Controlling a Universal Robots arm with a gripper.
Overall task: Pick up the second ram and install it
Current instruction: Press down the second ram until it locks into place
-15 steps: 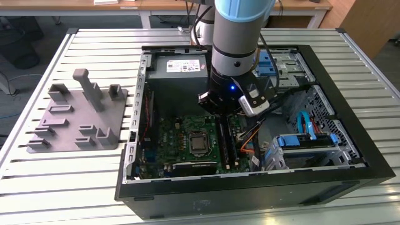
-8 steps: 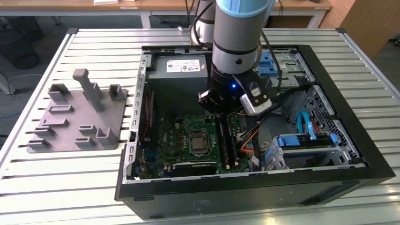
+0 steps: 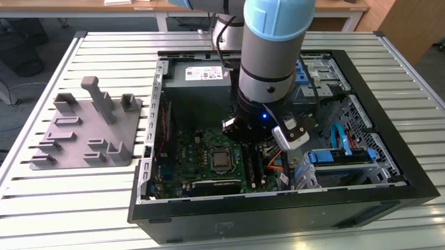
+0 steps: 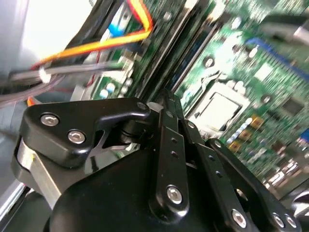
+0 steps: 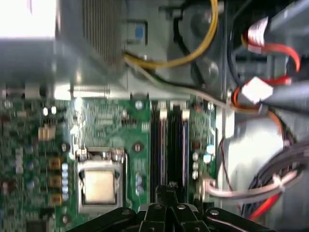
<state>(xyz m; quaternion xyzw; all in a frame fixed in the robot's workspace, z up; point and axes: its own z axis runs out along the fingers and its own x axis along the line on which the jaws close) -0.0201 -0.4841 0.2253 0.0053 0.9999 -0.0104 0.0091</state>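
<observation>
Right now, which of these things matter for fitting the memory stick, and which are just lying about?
In the job: gripper, black memory slots, motherboard.
Just there: grey holder plate, processor socket, orange cable, yellow cable.
I cannot make out the stick itself.

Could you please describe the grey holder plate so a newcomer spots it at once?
On the slatted metal table, look to the exterior view's left of the open computer case. The grey plate lies flat there, alone in carrying upright blocks.
</observation>
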